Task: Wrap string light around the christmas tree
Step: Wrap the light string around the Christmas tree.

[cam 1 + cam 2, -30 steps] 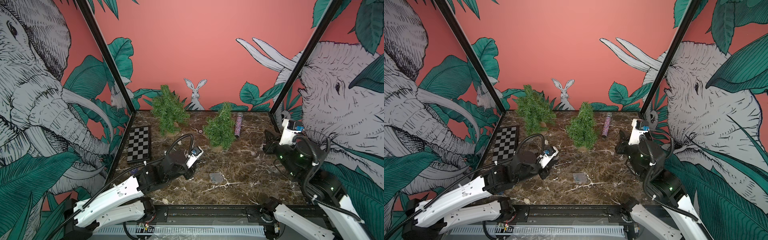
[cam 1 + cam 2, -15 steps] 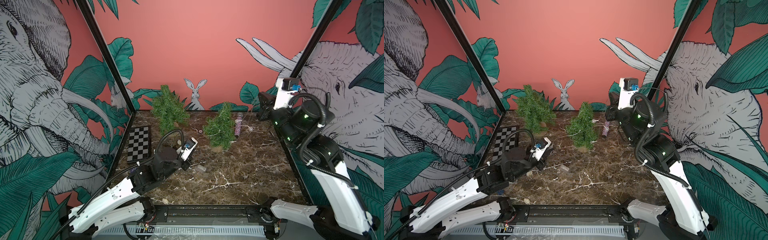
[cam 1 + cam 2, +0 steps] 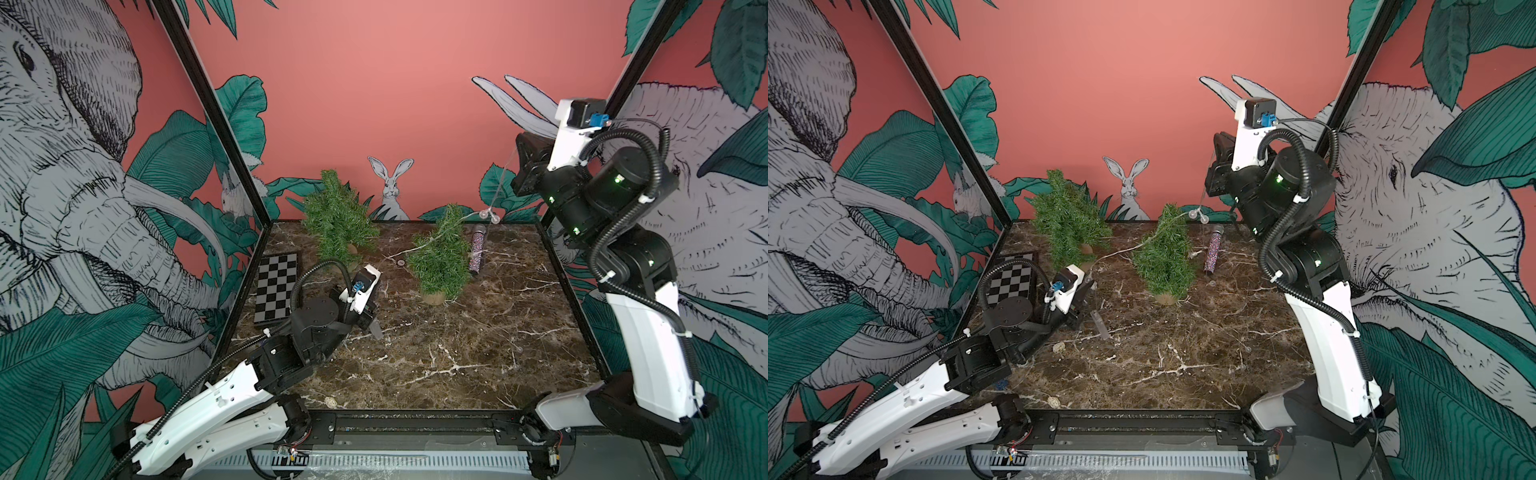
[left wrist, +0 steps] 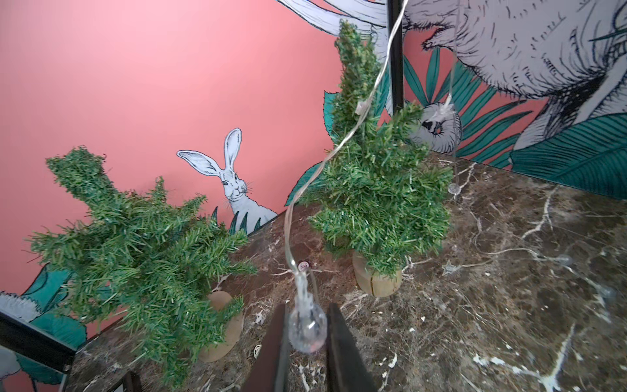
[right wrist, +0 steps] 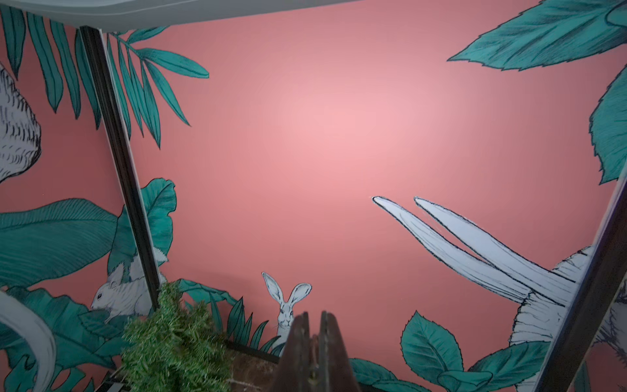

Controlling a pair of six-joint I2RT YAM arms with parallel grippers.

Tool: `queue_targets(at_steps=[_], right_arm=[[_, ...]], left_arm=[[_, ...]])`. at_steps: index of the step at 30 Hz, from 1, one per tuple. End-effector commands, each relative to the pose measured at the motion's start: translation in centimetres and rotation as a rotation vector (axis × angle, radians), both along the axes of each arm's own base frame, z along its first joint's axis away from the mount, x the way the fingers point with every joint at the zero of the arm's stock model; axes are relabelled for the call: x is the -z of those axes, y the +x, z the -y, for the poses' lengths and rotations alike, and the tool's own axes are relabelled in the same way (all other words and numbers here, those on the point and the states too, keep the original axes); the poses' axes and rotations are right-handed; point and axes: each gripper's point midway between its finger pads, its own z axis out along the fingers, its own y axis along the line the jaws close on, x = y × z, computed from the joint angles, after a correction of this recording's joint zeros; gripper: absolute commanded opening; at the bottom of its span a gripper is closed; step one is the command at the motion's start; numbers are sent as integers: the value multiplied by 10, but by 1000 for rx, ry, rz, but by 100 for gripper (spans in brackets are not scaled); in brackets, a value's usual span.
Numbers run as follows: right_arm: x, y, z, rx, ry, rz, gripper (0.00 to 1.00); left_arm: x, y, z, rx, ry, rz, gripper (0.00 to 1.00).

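Green christmas tree (image 3: 441, 257), black-and-white checkerboard (image 3: 276, 287), brown white-veined table (image 3: 478, 345).

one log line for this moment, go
left gripper: shut on bulb | right gripper: held high, shut on string light | string light: strung across christmas tree, not wrapped round yet

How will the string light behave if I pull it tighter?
Probably floppy: the string light sags in curves between left pincer and raised right pincer. Likely to snag, since it lies against the tree needles. The clear bulbs look fragile.
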Motion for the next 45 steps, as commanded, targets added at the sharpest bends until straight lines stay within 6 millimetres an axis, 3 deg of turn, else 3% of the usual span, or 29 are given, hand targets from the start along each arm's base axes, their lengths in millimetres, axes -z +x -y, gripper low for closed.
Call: queue_targets(at_steps=[1, 6, 8, 12, 18, 24, 25, 28, 36, 43, 45], right_arm=[[-24, 0, 3, -24, 39, 65, 0], [-33, 24, 24, 80, 40, 77, 0], [-24, 50, 32, 139, 39, 57, 0], [-10, 90, 47, 221, 28, 41, 0], [17, 145, 70, 262, 75, -14, 0], [38, 180, 102, 353, 89, -47, 0], [43, 184, 108, 371, 86, -59, 0], [59, 196, 118, 381, 95, -96, 0], [90, 199, 136, 414, 82, -159, 0], [113, 181, 165, 499, 77, -226, 0], [118, 173, 167, 490, 91, -238, 0]], left_arm=[[-40, 10, -15, -72, -78, 97, 0], [-56, 29, -17, -81, -144, 79, 0], [-58, 39, -7, -56, -140, 48, 0], [-52, 60, 18, -29, -74, -12, 0], [-44, 94, 30, -48, -40, -85, 0], [-33, 118, 57, 18, -34, -180, 0], [-29, 127, 54, 10, -26, -201, 0], [-9, 138, 70, 36, 0, -275, 0], [28, 142, 82, 64, 28, -363, 0], [49, 125, 86, 118, 7, -448, 0], [63, 119, 84, 124, 32, -496, 0]])
